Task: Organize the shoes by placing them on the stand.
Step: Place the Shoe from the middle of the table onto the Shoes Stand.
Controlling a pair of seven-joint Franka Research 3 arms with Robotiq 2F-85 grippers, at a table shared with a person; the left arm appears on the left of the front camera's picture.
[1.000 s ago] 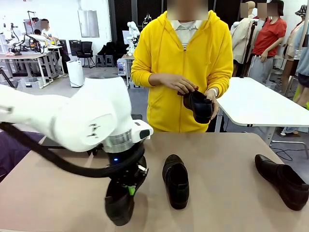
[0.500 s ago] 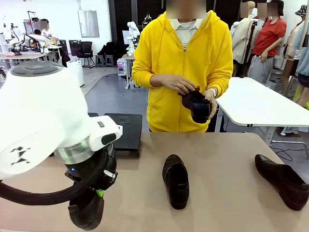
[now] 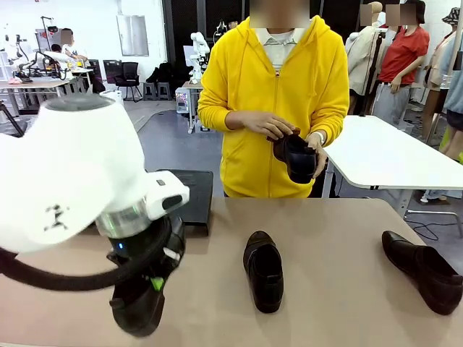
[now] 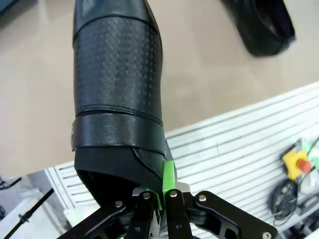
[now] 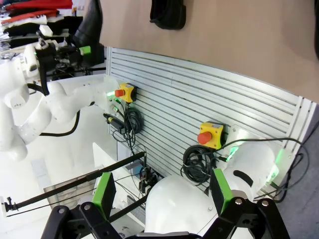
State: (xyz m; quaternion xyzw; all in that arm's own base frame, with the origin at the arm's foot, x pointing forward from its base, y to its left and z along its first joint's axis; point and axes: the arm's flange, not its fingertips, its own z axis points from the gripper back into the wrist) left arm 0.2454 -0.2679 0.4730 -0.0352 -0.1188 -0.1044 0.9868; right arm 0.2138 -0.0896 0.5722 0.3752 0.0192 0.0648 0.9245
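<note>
The left gripper (image 4: 162,191) is pinching the heel collar of a black loafer (image 4: 118,84), jaws nearly together, and is holding it at the table's (image 3: 340,238) near left edge. The black stand (image 3: 192,195) is sitting behind that arm, partly hidden. In the front view a middle loafer (image 3: 264,271) and a right-hand loafer (image 3: 423,271) are lying on the table, and the person's hands (image 3: 271,126) are holding a fourth loafer (image 3: 298,160). In the right wrist view the right gripper (image 5: 163,196) is hanging wide apart.

The left claw (image 4: 164,174) points downward, pinched tight, while the right claw (image 5: 162,194) gapes wide.
</note>
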